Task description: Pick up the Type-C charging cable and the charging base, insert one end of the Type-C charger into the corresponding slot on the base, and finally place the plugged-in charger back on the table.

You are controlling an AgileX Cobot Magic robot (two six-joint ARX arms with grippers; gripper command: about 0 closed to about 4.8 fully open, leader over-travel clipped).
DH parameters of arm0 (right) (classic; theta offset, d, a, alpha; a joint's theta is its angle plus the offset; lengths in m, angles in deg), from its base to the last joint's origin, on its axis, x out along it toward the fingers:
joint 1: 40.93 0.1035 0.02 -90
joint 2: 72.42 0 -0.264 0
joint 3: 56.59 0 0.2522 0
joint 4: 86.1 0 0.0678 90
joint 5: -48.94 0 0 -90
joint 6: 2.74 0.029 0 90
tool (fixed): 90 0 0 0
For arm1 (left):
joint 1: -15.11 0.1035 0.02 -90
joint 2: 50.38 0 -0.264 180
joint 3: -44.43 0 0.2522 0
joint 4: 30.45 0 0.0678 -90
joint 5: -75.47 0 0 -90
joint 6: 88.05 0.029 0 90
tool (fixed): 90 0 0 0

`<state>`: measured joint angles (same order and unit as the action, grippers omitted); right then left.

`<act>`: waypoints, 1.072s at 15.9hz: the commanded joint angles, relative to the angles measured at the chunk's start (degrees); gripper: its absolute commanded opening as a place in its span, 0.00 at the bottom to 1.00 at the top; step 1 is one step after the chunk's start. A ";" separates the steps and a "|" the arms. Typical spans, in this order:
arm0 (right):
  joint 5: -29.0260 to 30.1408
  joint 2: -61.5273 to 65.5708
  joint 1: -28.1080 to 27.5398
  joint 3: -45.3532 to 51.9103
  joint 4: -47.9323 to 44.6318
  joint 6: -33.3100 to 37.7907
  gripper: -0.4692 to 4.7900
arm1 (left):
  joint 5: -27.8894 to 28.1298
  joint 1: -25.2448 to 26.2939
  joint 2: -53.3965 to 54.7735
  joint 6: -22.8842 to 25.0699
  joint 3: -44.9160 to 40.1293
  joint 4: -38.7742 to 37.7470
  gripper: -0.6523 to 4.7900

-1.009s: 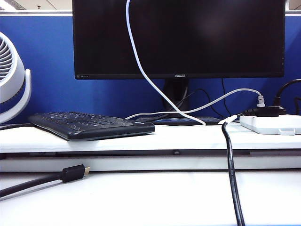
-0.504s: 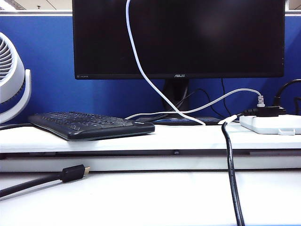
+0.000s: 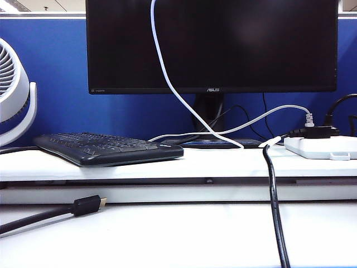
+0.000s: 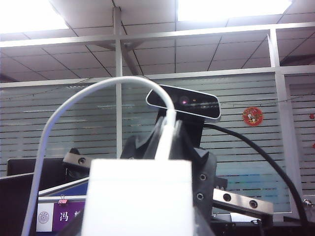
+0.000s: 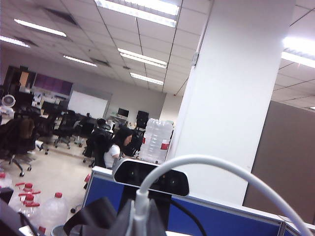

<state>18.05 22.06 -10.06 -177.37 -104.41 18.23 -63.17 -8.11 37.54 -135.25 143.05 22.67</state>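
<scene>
In the left wrist view the white charging base (image 4: 138,196) fills the space between the jaws of my left gripper (image 4: 138,219), which is shut on it. The thin white Type-C charging cable (image 4: 74,105) arcs over to its plug end (image 4: 166,135), which reaches the base's far edge; whether it is seated I cannot tell. My right gripper (image 5: 140,219) is shut on that plug end (image 5: 141,201) and faces the left one (image 4: 170,147). In the exterior view neither gripper shows; the cable (image 3: 162,61) hangs from above the picture down to the table's (image 3: 178,234) raised shelf.
On the shelf stand a black keyboard (image 3: 106,148), a monitor (image 3: 212,44), a white fan (image 3: 14,95) and a white power strip (image 3: 323,147) with a ribbed white plug (image 3: 308,118). A black gold-tipped cable (image 3: 83,205) and another black cable (image 3: 274,206) cross the lower desk.
</scene>
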 commanded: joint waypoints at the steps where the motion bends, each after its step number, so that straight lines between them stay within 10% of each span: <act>1: 12.50 1.90 0.81 1.79 12.98 -1.53 0.09 | 10.54 -0.13 -1.29 -0.87 1.57 3.13 0.16; 17: 13.92 1.88 0.79 1.77 16.00 1.92 0.09 | 10.54 0.31 -1.29 -0.96 1.57 3.85 0.16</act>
<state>19.76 21.64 -10.28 -177.72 -99.65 19.30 -64.31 -7.76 37.65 -135.10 142.70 22.91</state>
